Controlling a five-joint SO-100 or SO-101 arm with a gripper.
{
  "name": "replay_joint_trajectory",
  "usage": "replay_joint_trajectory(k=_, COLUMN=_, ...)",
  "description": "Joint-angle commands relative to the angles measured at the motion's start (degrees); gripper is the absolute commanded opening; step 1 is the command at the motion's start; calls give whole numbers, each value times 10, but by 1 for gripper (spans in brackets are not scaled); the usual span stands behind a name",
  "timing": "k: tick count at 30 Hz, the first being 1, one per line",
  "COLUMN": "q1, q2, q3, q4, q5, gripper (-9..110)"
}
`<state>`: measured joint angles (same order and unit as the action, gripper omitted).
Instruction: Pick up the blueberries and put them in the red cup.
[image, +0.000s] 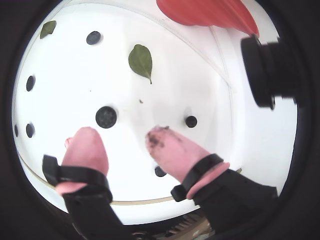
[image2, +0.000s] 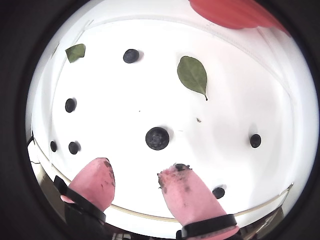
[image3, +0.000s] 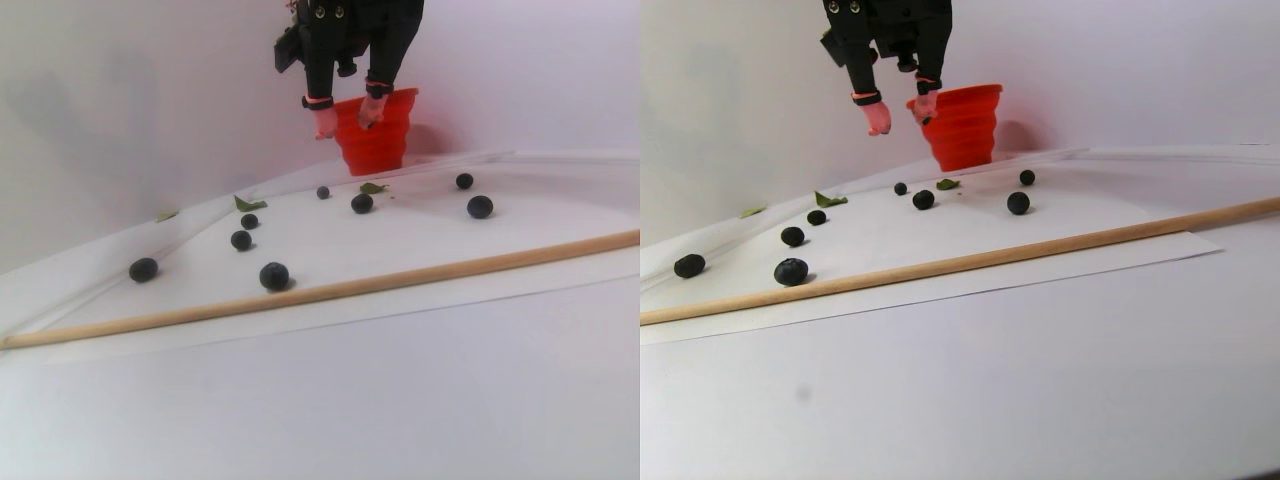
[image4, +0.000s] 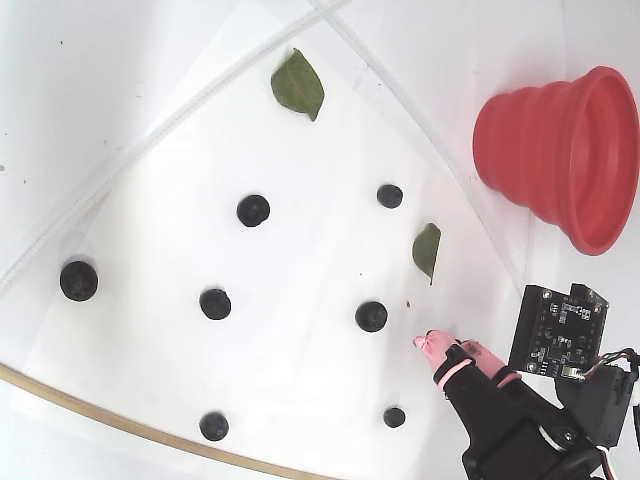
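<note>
Several dark blueberries lie scattered on a white sheet. The largest nearby blueberry (image: 106, 116) (image2: 157, 138) (image4: 371, 316) (image3: 361, 203) sits just ahead of my pink fingertips. My gripper (image: 121, 132) (image2: 137, 167) (image4: 447, 343) (image3: 347, 124) hangs open above the sheet, nothing between its stained pads. A small blueberry (image4: 394, 417) (image2: 218, 192) lies beside the right finger in both wrist views. The red cup (image4: 560, 150) (image3: 385, 145) (image: 210, 12) (image2: 235, 12) stands upright at the sheet's far corner, beyond the gripper.
Two green leaves (image4: 426, 249) (image4: 298, 85) lie flat among the berries. A long wooden stick (image3: 400, 277) (image4: 100, 415) borders the sheet's near edge. A camera module (image4: 557, 330) (image: 270, 70) rides beside the gripper. A wall rises behind the cup.
</note>
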<state>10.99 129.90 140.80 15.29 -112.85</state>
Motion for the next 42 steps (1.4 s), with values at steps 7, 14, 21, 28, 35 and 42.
replay_joint_trajectory(k=7, q1=6, q2=-28, q3=-4, q4=-38, q5=-12, gripper=19)
replay_joint_trajectory(k=14, q1=11, q2=-65, q3=-9, q4=-66, q5=-18, gripper=19)
replay_joint_trajectory(k=21, q1=11, q2=-97, q3=-10, q4=-93, q5=-20, gripper=20)
replay_joint_trajectory(k=28, q1=12, q2=-131, q3=-20, q4=-120, q5=-24, gripper=20)
replay_joint_trajectory(k=35, q1=12, q2=-163, q3=-31, q4=-152, q5=-29, gripper=20)
replay_joint_trajectory(k=42, q1=16, q2=-192, q3=-53, q4=-166, q5=-30, gripper=20)
